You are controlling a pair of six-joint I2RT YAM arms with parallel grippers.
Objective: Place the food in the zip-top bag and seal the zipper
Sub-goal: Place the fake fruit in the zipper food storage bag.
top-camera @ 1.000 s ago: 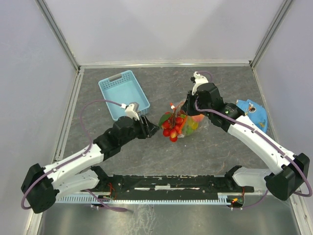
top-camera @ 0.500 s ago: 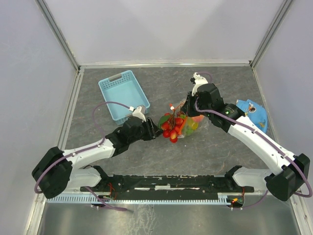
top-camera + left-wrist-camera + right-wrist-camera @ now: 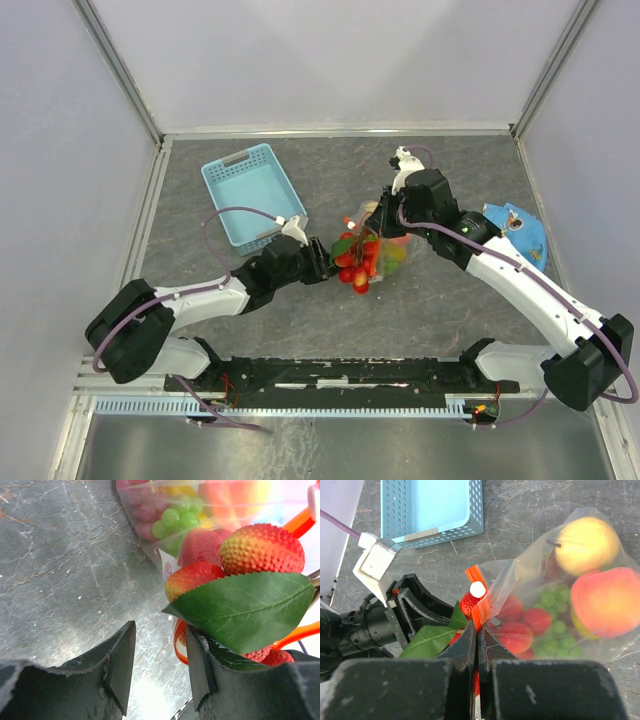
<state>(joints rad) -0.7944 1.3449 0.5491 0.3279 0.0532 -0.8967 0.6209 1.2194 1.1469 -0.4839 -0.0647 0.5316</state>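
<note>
The clear zip-top bag (image 3: 535,575) lies mid-table with a yellow fruit (image 3: 585,545), an orange peach (image 3: 607,600), green grapes (image 3: 555,630) and strawberries (image 3: 517,635) inside. My right gripper (image 3: 477,635) is shut on the red-orange zipper (image 3: 479,607) at the bag's mouth, just below its white slider (image 3: 477,588). A bunch of red strawberries (image 3: 260,547) with a green leaf (image 3: 245,607) sits at the mouth, resting over my left gripper's right finger. The left gripper (image 3: 160,665) is open, with bare table between its jaws and a loop of zipper (image 3: 178,642) against the right finger.
A light blue basket (image 3: 250,190) stands behind the left arm, close to its wrist. A blue cloth-like object (image 3: 515,235) lies at the right, beside the right arm. The grey table (image 3: 430,300) is walled on three sides.
My left arm has reached rightward until its fingers meet the strawberry bunch at the bag's mouth, and its jaws have narrowed a little. The right gripper has kept its hold.
</note>
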